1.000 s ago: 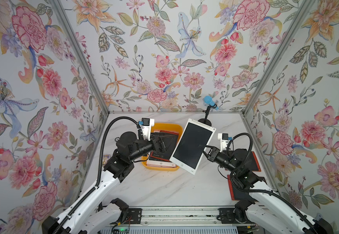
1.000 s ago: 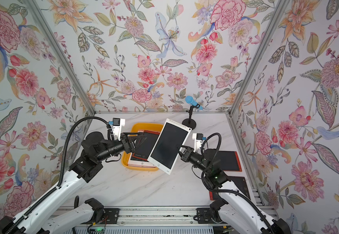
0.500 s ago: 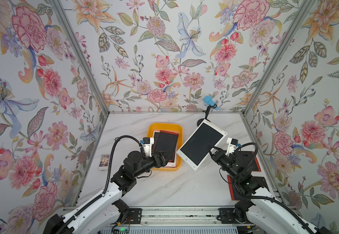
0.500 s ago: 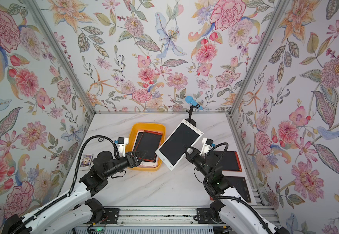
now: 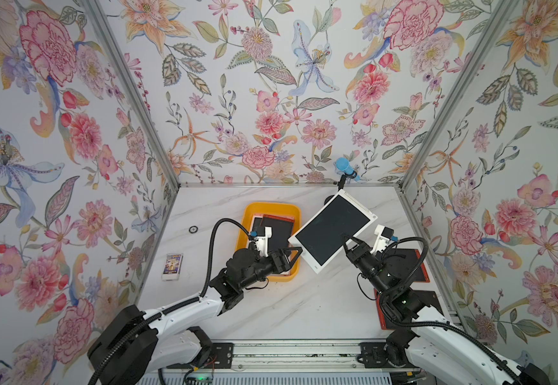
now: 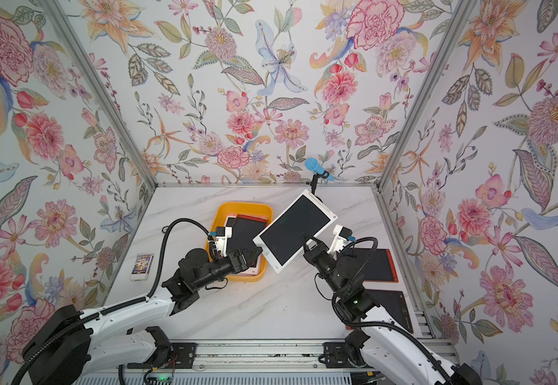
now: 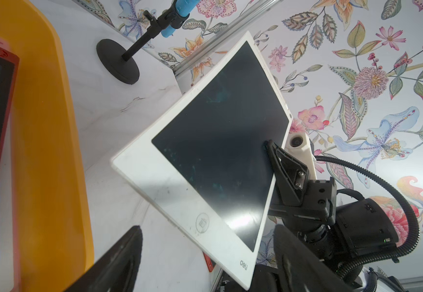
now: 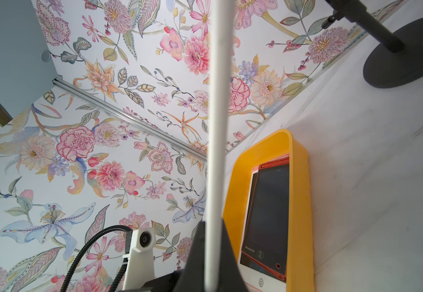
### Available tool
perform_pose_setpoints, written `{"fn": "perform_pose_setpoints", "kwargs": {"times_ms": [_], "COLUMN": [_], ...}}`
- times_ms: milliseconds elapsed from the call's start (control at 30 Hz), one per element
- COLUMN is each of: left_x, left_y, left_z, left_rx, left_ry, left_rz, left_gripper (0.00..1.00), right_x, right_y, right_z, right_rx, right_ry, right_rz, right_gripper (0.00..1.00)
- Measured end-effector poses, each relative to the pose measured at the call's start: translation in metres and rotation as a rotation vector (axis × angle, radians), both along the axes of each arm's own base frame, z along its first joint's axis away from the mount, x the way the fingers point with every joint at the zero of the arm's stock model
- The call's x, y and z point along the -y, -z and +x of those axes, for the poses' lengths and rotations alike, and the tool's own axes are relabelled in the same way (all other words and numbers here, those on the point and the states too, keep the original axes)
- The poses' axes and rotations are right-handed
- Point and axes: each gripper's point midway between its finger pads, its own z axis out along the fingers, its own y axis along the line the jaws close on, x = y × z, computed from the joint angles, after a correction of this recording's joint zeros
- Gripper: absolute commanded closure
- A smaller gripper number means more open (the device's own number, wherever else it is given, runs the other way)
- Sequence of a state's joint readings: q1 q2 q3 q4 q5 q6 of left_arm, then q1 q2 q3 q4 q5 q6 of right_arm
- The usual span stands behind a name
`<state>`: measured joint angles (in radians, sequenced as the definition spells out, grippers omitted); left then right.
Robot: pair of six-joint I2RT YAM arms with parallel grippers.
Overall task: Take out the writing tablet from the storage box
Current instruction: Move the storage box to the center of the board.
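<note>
Left arm is pulling back toward the front rail compared with a second ago, and the white writing tablet [image 5: 332, 230] is sitting further right, clear of the storage box [image 5: 271, 206]. Right gripper [image 5: 349, 241] is clamping the tablet at one long edge, one finger on the screen side and one behind. In the right wrist view the tablet is showing edge-on between the pinched fingers. It is hanging tilted in the air above the marble tabletop [image 5: 304, 310], its lower corner just beside the box's right wall. Left gripper [image 5: 292, 258] is hovering over the box's near right corner, jaws spread, holding nothing. Red-framed tablet [image 5: 279, 230] is lying in the box on top of a pale tablet [image 5: 256, 221]. Spare red tablet [image 6: 376, 263] and dark tablet [image 6: 392, 310] are lying on the tabletop by the right arm.
</note>
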<state>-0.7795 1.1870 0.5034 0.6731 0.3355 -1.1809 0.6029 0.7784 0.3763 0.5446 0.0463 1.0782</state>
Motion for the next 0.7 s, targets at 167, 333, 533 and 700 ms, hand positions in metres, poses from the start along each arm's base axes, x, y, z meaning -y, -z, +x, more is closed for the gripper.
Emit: {"fn": "perform_pose_setpoints", "kwargs": {"times_ms": [167,333,533,700], "left_x": [0.007,0.010,0.009,0.013], "left_y": [-0.011,-0.017,-0.013,-0.013], "left_z": [0.006,0.010,0.008,0.008], "left_rx": [0.019,0.029,0.013,0.011], "left_ry": [0.001,0.001,0.000,0.019], "left_rz": [-0.027,-0.038,-0.046,-0.068], "left_gripper": [0.20,0.23,0.21,0.23], "right_x": [-0.001,0.001,0.009,0.010], "right_y": [-0.004,-0.008,-0.019,-0.026], "right_z": [0.002,0.003,0.001,0.000], "right_rx": [0.011,0.023,0.053,0.072], "right_ry": [0.019,0.041,0.074,0.075], "right_rz": [0.011,0.023,0.049,0.066], "right_gripper": [1.00,1.00,1.00,1.00]}}
